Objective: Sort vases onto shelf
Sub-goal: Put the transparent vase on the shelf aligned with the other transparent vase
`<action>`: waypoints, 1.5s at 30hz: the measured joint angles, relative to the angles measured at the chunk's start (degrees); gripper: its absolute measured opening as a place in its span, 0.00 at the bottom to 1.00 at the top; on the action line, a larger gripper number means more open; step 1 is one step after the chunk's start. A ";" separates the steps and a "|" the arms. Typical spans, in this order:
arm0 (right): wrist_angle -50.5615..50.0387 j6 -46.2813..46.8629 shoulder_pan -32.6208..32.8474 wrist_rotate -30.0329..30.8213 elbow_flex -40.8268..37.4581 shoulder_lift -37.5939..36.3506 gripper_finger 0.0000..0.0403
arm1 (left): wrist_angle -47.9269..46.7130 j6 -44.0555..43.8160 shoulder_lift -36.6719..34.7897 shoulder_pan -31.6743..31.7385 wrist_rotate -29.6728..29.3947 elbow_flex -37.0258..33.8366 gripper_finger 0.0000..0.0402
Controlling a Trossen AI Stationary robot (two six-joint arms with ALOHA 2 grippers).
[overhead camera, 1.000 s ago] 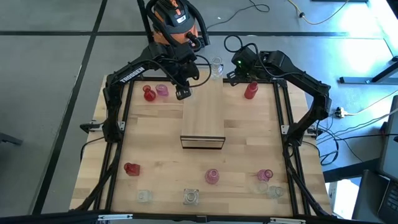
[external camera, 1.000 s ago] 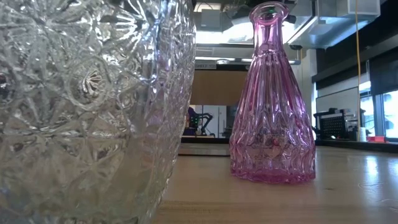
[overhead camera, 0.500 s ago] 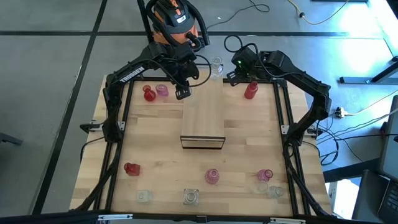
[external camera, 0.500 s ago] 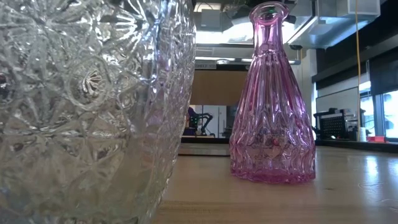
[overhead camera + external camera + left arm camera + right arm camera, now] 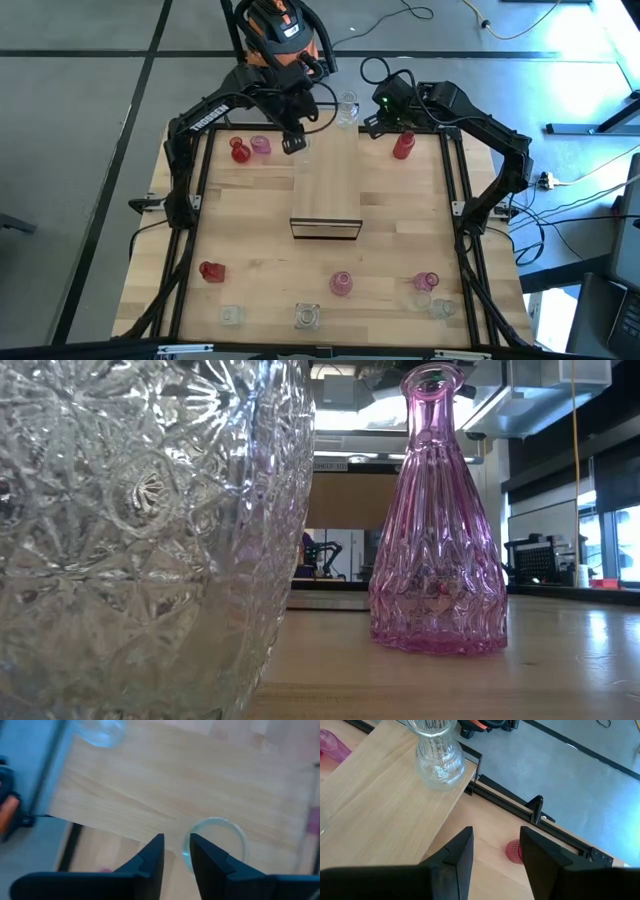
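The shelf (image 5: 325, 190) lies in the middle of the table, running near to far. A clear vase (image 5: 347, 106) stands at its far right corner. A second clear vase (image 5: 216, 840) stands upright on the shelf's far left part, right under my left gripper (image 5: 293, 145), which is open by a narrow gap. My right gripper (image 5: 385, 120) hangs open over the table's far right, above a red vase (image 5: 403, 146) that stands on the table beside the shelf. My left gripper (image 5: 177, 845) comes from above, slanting down, at the clear vase's rim (image 5: 186, 851). The rim's wall shows in the gap, with one finger (image 5: 200, 854) over the mouth and the other outside. I cannot tell whether either finger touches the glass.
A red vase (image 5: 239, 151) and a pink vase (image 5: 261, 146) stand at the table's far left. Along the near edge stand several more: red (image 5: 211, 271), clear, clear (image 5: 307, 317), pink (image 5: 341, 283), pink (image 5: 426, 282), clear. In the low view a clear vase (image 5: 150, 530) and a pink vase (image 5: 437, 520) fill the foreground.
My left gripper has drawn back a little toward the table's far edge, and the clear vase on the shelf's far left part now shows in front of it. My right arm has kept still.
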 joint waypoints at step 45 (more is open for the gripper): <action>52.70 14.05 12.81 -25.86 -25.00 0.63 0.36 | 62.98 -27.42 -34.47 5.87 24.45 -75.89 0.10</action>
